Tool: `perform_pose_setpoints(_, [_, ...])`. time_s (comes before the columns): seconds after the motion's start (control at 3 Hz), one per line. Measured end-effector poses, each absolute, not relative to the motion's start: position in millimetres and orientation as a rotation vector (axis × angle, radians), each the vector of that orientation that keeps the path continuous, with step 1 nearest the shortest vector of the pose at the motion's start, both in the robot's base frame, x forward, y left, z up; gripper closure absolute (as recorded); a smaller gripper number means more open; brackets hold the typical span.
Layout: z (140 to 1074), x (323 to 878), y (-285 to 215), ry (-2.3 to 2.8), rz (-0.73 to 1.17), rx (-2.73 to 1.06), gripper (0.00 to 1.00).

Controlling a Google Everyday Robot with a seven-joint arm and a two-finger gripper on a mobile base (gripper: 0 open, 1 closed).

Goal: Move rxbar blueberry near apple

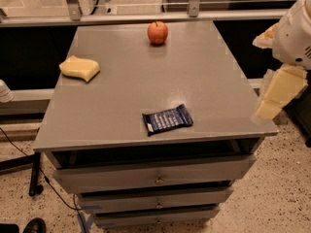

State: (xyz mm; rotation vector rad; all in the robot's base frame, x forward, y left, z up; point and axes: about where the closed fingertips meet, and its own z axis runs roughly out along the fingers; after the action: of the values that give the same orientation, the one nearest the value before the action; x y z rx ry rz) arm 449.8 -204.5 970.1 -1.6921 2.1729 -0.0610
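Note:
The rxbar blueberry (167,119) is a flat dark navy wrapper with white lettering. It lies near the front edge of the grey table top (194,76), a little right of centre. The apple (157,32) is red-orange and stands upright near the table's far edge, well away from the bar. My gripper (266,74) hangs off the table's right edge, level with the bar and far to its right. Its cream fingers (279,89) are spread apart and hold nothing.
A pale yellow sponge (79,67) lies at the table's left side. Drawers (155,176) are stacked under the top. A metal rail (146,17) and a glass partition run behind the table. Cables and a stand leg (34,174) are on the floor at left.

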Motion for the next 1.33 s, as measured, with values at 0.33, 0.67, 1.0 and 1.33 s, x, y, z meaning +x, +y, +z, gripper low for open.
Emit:
perform_pose_setpoints(0.33, [942,472,-182,2.115,0.101,-1.634,0.00])
perform_pose_setpoints(0.67, [913,483,-148,2.062,0.285,-1.595,0.00])
perform_pose_setpoints(1.0, [886,486,-113,2.003,0.418,-1.579,0.00])
perform_pose_setpoints(1.33, [864,493,-91,1.952,0.477,-1.581,0.00])
